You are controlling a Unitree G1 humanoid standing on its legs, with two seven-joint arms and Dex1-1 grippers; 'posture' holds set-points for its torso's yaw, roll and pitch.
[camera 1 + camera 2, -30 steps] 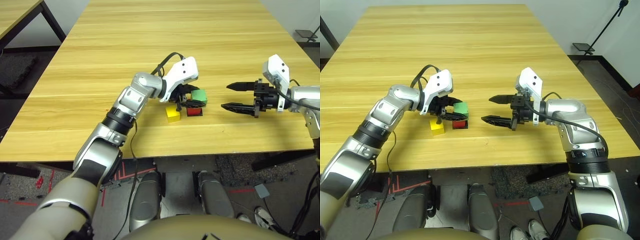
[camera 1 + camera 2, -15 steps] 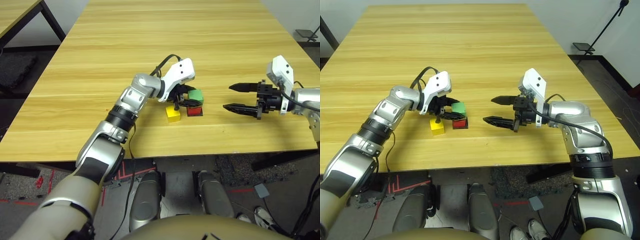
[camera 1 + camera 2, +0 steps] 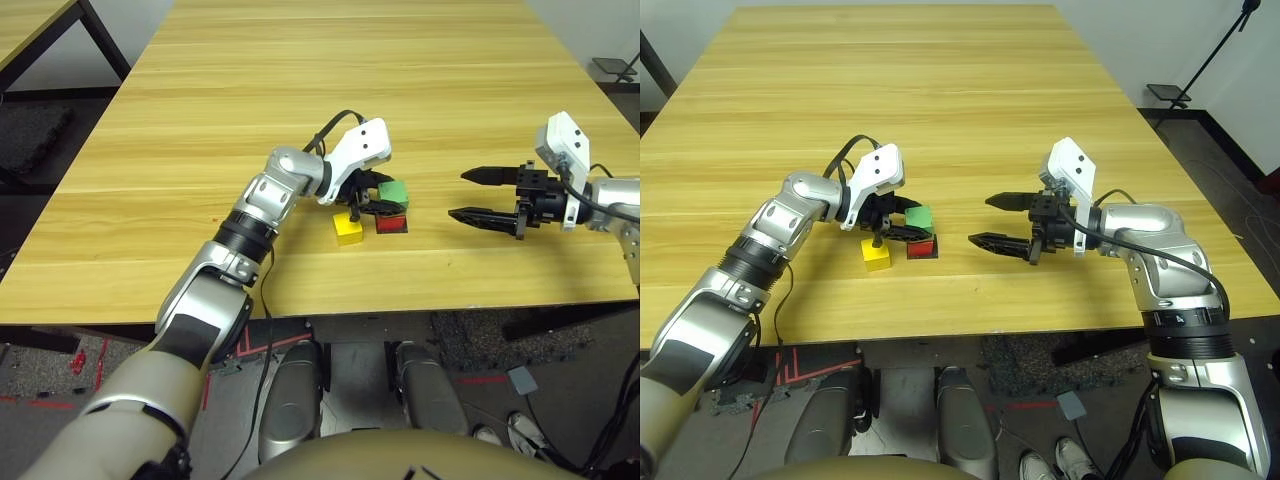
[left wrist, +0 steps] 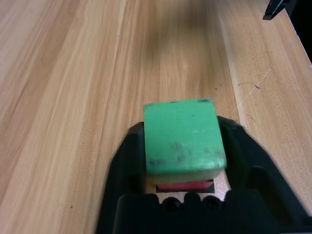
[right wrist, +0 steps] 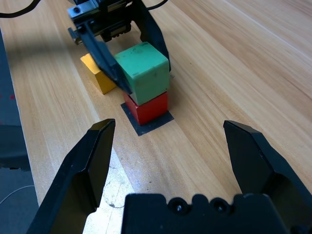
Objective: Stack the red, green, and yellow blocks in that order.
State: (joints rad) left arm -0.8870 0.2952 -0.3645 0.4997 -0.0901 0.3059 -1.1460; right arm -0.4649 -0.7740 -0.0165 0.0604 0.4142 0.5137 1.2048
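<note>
Stacking scene on a wooden table [image 3: 300, 80]. The red block [image 5: 148, 106] rests on a flat black square patch [image 5: 155, 124] near the table's front edge. The green block [image 5: 144, 72] sits directly on top of the red block, slightly offset and rotated relative to it. The left gripper [image 3: 382, 196] grasps the green block, one black finger [image 5: 103, 59] pressed along each of two opposite faces. The yellow block [image 3: 347, 228] lies on the table just beside the red block, on the robot's left, separate from the stack. The right gripper [image 3: 478, 194] hovers over the table to the right of the stack, apart from it, its fingers spread wide and holding nothing.
</note>
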